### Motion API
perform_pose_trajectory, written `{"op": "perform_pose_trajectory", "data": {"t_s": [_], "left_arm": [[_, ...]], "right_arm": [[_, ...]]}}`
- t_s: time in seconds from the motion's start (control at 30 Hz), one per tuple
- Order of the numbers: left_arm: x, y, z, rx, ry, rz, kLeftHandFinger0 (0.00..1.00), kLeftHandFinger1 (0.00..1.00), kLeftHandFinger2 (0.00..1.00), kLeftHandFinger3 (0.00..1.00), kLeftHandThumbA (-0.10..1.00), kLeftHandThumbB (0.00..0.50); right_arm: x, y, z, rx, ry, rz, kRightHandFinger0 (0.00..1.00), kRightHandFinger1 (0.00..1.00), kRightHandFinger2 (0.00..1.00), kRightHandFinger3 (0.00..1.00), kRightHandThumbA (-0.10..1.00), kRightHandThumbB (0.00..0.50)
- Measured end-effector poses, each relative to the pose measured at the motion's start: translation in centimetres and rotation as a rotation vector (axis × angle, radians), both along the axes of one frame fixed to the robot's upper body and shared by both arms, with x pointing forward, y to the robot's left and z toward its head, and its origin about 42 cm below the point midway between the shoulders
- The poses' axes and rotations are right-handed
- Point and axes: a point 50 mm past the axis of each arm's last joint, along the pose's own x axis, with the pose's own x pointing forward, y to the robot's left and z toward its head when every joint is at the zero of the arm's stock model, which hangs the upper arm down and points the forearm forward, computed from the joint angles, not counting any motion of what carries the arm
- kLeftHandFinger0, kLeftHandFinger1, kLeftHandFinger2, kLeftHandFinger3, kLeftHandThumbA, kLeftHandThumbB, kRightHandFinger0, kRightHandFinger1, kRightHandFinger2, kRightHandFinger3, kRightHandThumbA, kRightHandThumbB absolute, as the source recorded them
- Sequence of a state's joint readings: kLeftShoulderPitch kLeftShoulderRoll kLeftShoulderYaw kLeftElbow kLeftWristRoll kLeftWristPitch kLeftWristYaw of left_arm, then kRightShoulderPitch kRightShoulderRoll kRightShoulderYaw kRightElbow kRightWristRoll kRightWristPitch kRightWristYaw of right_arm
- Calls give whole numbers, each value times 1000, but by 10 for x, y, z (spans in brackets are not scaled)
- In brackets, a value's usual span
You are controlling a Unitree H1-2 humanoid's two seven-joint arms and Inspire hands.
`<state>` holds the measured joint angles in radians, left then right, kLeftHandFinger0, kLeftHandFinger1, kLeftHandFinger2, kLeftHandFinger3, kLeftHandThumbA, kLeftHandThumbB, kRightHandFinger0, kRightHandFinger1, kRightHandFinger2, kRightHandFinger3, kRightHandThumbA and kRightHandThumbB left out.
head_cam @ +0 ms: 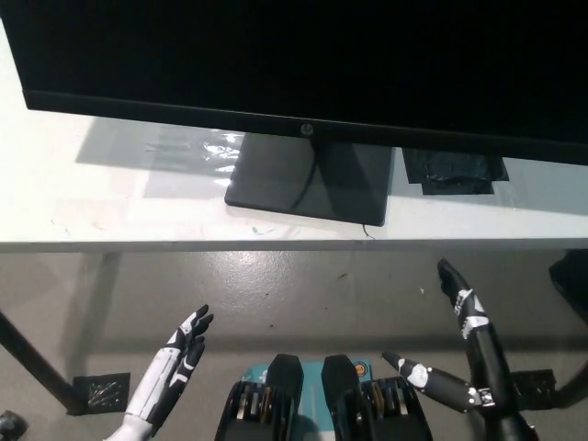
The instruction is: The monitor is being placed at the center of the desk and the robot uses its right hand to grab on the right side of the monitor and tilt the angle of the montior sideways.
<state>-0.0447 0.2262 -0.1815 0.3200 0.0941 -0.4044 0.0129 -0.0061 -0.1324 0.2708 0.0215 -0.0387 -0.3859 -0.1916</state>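
Note:
A black monitor (294,64) with a dark screen fills the top of the head view, standing on its square black base (308,179) on the white desk (119,197). My black right hand (464,354) hangs open below the desk's front edge at the lower right, thumb apart from the fingers, well short of the monitor's right side and touching nothing. My white left hand (175,367) rests open at the lower left, over the floor, also holding nothing.
A black flat patch (455,173) lies on the desk right of the base. A desk leg (32,358) slants at the lower left beside a dark floor plate (99,392). Grey floor lies beneath the desk edge.

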Motion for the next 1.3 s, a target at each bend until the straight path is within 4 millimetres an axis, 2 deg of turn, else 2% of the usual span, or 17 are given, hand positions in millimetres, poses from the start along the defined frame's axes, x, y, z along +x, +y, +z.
{"op": "perform_pose_trajectory", "data": {"t_s": [0.3, 0.5, 0.87, 1.0, 1.23, 1.3], "left_arm": [[0, 0, -2, 0, 9, 2, 1000, 1000, 1000, 1000, 1000, 295], [-1, 0, -3, 0, 15, 4, 1000, 1000, 1000, 1000, 1000, 298], [-2, 1, -8, 4, 33, 8, 1000, 1000, 1000, 1000, 1000, 304], [-2, 1, -9, 4, 36, 9, 1000, 1000, 1000, 1000, 1000, 301], [-3, 1, -9, 4, 37, 9, 1000, 1000, 1000, 1000, 1000, 306], [-2, 1, -9, 4, 37, 9, 1000, 1000, 1000, 1000, 1000, 307]], "right_arm": [[3, -8, 6, 166, 61, 8, 1000, 1000, 1000, 1000, 1000, 366], [8, -15, 5, 269, 112, -4, 1000, 1000, 1000, 1000, 1000, 373], [35, -26, 18, 499, 167, -19, 1000, 1000, 1000, 1000, 1000, 368], [46, -30, 26, 589, 175, -13, 1000, 1000, 1000, 1000, 1000, 352], [61, -35, 37, 746, 191, 14, 1000, 1000, 1000, 1000, 1000, 361], [65, -36, 40, 784, 192, 25, 1000, 1000, 1000, 1000, 1000, 344]]}}
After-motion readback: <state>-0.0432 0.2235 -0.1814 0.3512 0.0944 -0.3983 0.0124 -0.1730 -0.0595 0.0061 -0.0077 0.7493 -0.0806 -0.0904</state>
